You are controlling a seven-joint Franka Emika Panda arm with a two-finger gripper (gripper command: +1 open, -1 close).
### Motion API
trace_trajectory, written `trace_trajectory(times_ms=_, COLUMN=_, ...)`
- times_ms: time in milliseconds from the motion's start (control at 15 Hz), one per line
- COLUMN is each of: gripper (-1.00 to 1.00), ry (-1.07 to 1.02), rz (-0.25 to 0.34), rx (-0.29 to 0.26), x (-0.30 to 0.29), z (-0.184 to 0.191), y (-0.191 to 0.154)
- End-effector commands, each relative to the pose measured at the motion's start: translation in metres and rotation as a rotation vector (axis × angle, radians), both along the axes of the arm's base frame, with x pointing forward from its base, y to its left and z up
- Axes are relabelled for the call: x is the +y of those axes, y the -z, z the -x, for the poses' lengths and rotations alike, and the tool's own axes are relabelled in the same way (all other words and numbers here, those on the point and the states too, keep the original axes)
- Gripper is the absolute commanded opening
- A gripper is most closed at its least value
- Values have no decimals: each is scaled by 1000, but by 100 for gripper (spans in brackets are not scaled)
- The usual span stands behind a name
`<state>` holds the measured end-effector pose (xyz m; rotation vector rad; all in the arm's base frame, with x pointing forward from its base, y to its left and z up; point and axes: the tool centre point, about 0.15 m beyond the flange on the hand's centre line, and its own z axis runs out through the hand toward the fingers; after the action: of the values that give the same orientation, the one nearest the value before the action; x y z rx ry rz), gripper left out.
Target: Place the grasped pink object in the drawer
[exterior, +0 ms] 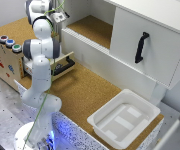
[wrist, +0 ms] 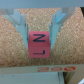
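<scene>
Clearly the gripper (wrist: 39,44) is clamped on the pink block (wrist: 39,43), a cube marked with black letters, its two pale fingers (wrist: 20,25) pressing opposite faces while cork surface shows beneath. In the exterior view the arm (exterior: 40,55) hides the gripper itself, but the drawer (exterior: 65,66) of the wooden box (exterior: 5,57) stands pulled out, its black bar handle (exterior: 64,65) facing the cork table (exterior: 85,92). The block hangs near the drawer, though whether it is over the opening I cannot tell. Releasing too early would likely drop it onto the cork or the drawer's front edge, from which it could bounce away. A low descent might also knock the fingers against the handle or the box wall.
</scene>
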<state>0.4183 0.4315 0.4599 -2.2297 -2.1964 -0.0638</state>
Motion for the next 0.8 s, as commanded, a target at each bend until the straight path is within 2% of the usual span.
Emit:
trace_trajectory(times_ms=0, gripper=-100, ry=70, rz=0, rx=-52, x=-49, z=24, y=-12)
trace_trajectory(times_ms=267, gripper=-100, ry=106, rz=-15, rx=-37, x=-79, z=43, y=0)
trace_trajectory(times_ms=467, gripper=-100, ry=144, rz=-14, rx=8, x=-104, z=52, y=28)
trace_trajectory(times_ms=733, gripper=-100, ry=192, rz=-25, rx=18, x=-126, z=57, y=55)
